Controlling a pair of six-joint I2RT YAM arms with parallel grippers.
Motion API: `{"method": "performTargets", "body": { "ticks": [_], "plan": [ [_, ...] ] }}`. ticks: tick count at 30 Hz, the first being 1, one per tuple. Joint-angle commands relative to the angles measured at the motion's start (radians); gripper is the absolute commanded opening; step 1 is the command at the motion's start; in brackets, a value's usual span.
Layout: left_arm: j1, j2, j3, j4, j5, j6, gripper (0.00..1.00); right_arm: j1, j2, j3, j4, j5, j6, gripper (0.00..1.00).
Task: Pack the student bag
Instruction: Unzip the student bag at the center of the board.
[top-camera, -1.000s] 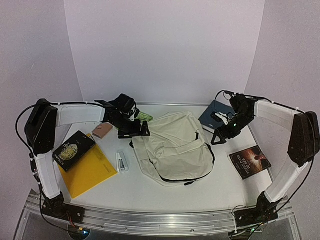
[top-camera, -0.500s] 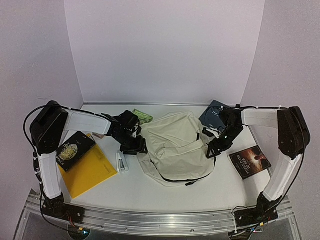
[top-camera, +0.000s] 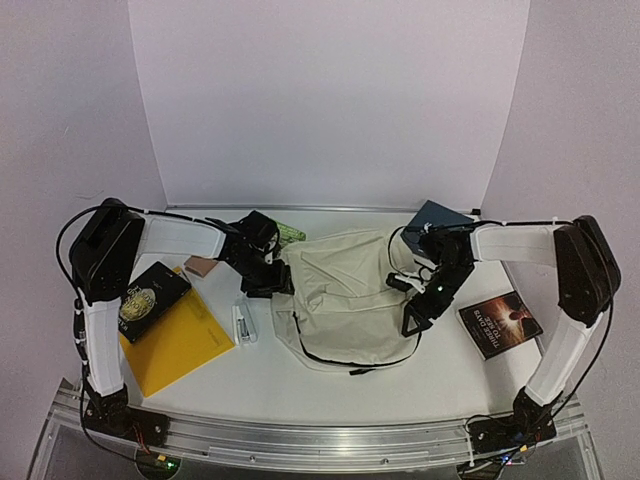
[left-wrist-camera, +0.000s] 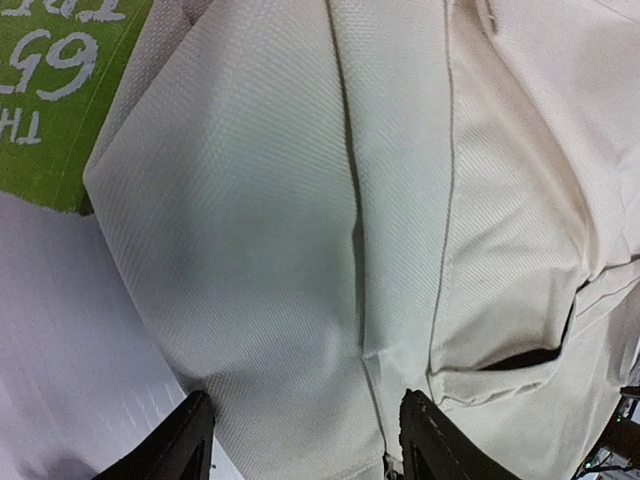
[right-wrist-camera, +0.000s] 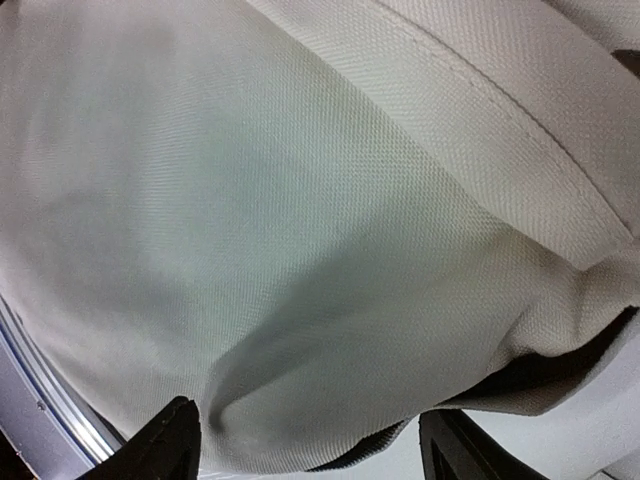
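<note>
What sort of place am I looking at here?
Most likely a robot testing or training booth: a left arm and right arm bolted to a metal rail, plain pale walls closing in the table, and staged school things, a cream backpack, books and a yellow folder.

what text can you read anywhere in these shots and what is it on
"65", plus cut-off white letters that look like "TH": on the green cover poking out from under the student bag.
Title on the dark book: too small to read.
Gold print on the black book: too blurred to read.
Blue book: nothing legible.
</note>
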Motion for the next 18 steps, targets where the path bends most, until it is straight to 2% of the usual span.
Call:
{"method": "performTargets", "body": {
  "ticks": [1,5,9,18],
  "plan": [
    [-0.074,-0.126,0.015,-0.121,-0.09,0.015,0.66,0.006,-0.107,0.039,-0.017,0.012,0.003,0.76],
    [-0.153,-0.136,0.027,-0.24,-0.16,-0.016,0.66,0.006,-0.126,0.084,-0.015,0.056,0.031,0.76],
    [-0.216,-0.12,0.014,-0.295,-0.164,-0.073,0.63,0.007,-0.132,0.114,-0.007,0.022,0.045,0.76],
    [-0.249,-0.038,0.051,-0.363,-0.194,-0.142,0.51,0.006,-0.112,0.111,0.029,-0.048,0.061,0.75]
  ]
}}
